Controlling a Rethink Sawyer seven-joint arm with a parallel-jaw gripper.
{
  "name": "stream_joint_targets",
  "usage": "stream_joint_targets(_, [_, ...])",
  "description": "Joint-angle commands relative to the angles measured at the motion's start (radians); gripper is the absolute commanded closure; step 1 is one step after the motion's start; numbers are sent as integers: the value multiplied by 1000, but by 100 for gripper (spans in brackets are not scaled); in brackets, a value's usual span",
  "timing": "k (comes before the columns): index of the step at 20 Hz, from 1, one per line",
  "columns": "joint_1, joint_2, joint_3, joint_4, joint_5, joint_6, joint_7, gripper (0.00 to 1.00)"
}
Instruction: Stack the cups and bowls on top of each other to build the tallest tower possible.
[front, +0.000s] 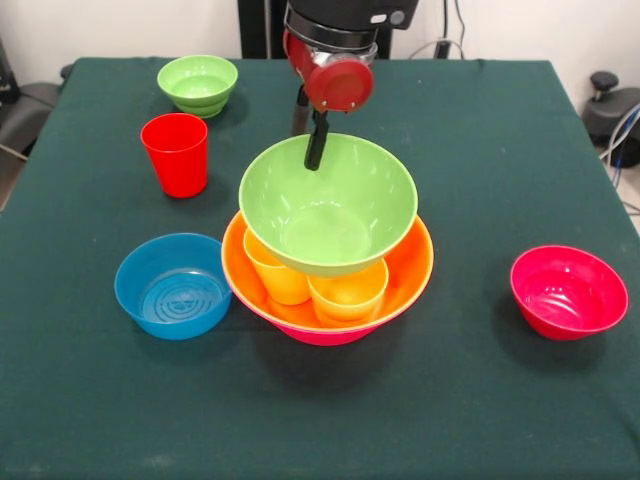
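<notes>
The tower stands mid-table: a large orange bowl (410, 265) nested in a pink bowl (335, 336). Two yellow-orange cups (281, 283) (349, 296) stand upright inside it. A medium-large green bowl (330, 205) rests on the cups, tilted slightly. My gripper (309, 135) comes down at the bowl's far rim, one black finger (316, 148) inside the bowl and the other behind the rim. Elsewhere stand a red cup (176, 153), a small green bowl (198, 83), a small blue bowl (173, 286) and a small red bowl (568, 291).
The dark green table (470, 400) ends at the back and at both sides. Off the table's right edge sit a dark object and cables (610, 110).
</notes>
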Motion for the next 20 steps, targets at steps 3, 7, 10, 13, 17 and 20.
stream_joint_targets(3, [-18,66,94,59,-5,-2,55,0])
stream_joint_targets(7, [-6,63,76,42,-8,21,62,0])
stream_joint_targets(10, [2,21,55,39,-12,99,53,0])
stream_joint_targets(13, [-7,-52,52,69,-14,158,28,0])
stream_joint_targets(17, [-22,-106,65,114,-11,168,9,0])
stream_joint_targets(20, [-45,-143,75,154,-15,157,-16,0])
